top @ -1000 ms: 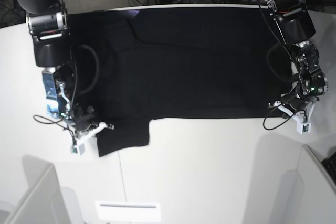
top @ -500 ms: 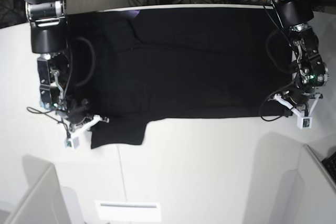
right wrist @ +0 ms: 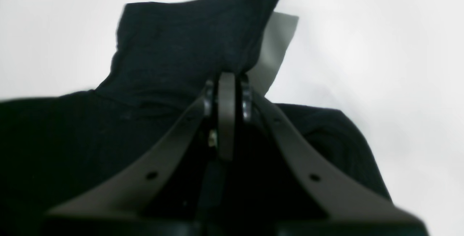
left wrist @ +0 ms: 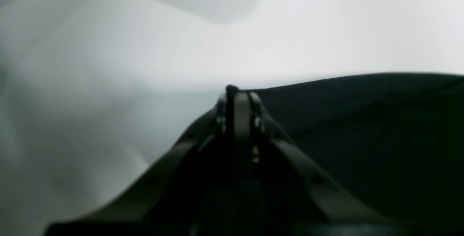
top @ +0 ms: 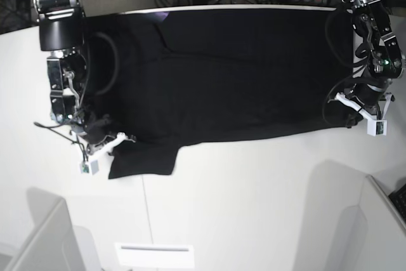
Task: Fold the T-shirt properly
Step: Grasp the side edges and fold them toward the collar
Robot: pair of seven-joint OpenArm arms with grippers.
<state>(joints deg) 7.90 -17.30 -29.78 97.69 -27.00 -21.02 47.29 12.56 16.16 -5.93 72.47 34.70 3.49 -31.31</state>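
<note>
- The left gripper (left wrist: 237, 92) had its fingers pressed fully together, with a small nub of black cloth pinched at their tips: it gripped the hem corner of the T-shirt (top: 235, 74).
- The right gripper (right wrist: 226, 80) was likewise clamped tight, its fingers closed on the black fabric where the sleeve (top: 143, 160) met the body.
- In the base view, the left gripper (top: 363, 113) sat near the bench's right edge and the right gripper (top: 101, 147) near its left edge, each at the shirt's front margin.
- One T-shirt lay spread flat across the rear half of the white bench (top: 254, 207), reaching almost from the left edge to the right edge and back to the rear edge.
- The cloth was plain matte black, soft, with shallow creases; no print could be seen.
- One short sleeve jutted toward the front edge as a squarish flap; the other lay by the rear left corner.
- Two arms and two grippers were in view; the fingers looked like smooth, dull grey-brown plastic, tapering to narrow tips.
</note>
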